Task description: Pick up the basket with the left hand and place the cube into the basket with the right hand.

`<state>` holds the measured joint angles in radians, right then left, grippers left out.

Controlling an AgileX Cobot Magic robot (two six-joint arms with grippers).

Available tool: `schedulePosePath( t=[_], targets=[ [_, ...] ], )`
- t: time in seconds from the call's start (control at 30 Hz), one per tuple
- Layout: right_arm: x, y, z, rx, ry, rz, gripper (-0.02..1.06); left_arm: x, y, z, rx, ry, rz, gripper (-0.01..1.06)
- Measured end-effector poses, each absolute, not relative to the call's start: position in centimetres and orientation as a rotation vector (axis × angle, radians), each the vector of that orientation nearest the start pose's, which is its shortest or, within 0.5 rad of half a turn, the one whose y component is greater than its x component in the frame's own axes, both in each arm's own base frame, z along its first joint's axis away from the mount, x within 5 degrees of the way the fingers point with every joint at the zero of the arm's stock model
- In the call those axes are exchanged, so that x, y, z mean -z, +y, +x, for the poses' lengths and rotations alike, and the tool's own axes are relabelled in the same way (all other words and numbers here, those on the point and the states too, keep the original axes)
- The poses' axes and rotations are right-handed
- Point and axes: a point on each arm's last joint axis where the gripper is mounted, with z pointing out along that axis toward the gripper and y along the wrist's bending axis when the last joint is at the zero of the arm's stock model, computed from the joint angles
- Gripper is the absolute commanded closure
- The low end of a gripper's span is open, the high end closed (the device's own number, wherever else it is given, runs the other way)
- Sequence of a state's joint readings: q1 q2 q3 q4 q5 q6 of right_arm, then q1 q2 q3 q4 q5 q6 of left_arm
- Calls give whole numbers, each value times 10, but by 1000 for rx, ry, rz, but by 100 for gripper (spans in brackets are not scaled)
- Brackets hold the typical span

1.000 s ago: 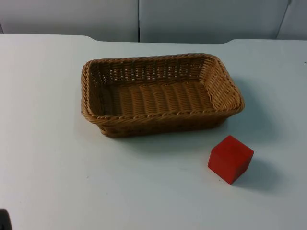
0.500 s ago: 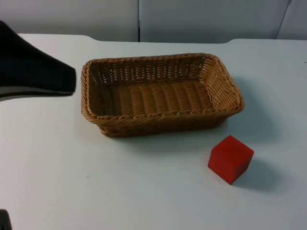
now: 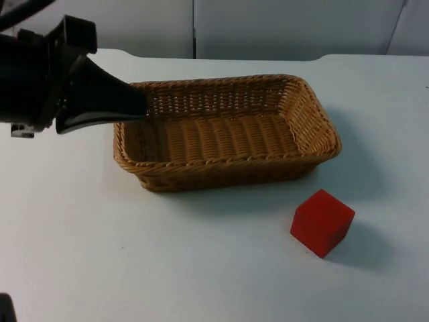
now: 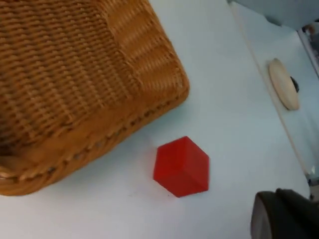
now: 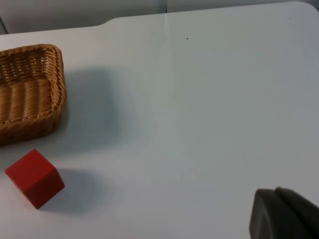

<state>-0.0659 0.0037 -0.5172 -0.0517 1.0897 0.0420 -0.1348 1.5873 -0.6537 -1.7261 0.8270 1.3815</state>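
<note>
A woven brown basket sits empty in the middle of the white table, also seen in the left wrist view and the right wrist view. A red cube rests on the table just in front of the basket's right end, apart from it. My left gripper hangs above the basket's far left corner and holds nothing I can make out. My right gripper waits well off to the right of the cube.
The grey partition wall closes the back of the table. A round beige disc sits beyond the table's edge. A small dark object lies at the front left corner. Bare table surrounds basket and cube.
The left arm has swung in from the left and moved rightward until its gripper is over the basket's far left corner. Basket and cube have not moved.
</note>
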Motion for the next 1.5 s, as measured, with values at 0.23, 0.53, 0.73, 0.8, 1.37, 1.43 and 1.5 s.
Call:
schedulePosePath(
  t=[0.23, 0.53, 0.73, 0.8, 1.37, 1.43, 1.5],
  targets=[
    [-280, -4, -8, 77, 2056, 115, 105, -189, -90, 296, 929, 2362, -27, 105],
    [-280, -4, -8, 77, 2056, 115, 105, -188, -80, 328, 675, 2452, -5, 105],
    [-280, -4, -8, 77, 2056, 115, 105, -164, -77, 350, 548, 2601, 48, 92],
    [-280, -4, -8, 77, 2056, 115, 105, -154, -78, 357, 533, 2652, 69, 75],
    [-280, -4, -8, 77, 2056, 115, 105, -135, -84, 379, 606, 2737, -78, 30],
    [-280, -4, -8, 77, 2056, 115, 105, -127, -85, 379, 617, 2761, -90, 30],
    [-280, -4, -8, 77, 2056, 115, 105, -124, -85, 379, 621, 2769, -97, 30]
  ],
)
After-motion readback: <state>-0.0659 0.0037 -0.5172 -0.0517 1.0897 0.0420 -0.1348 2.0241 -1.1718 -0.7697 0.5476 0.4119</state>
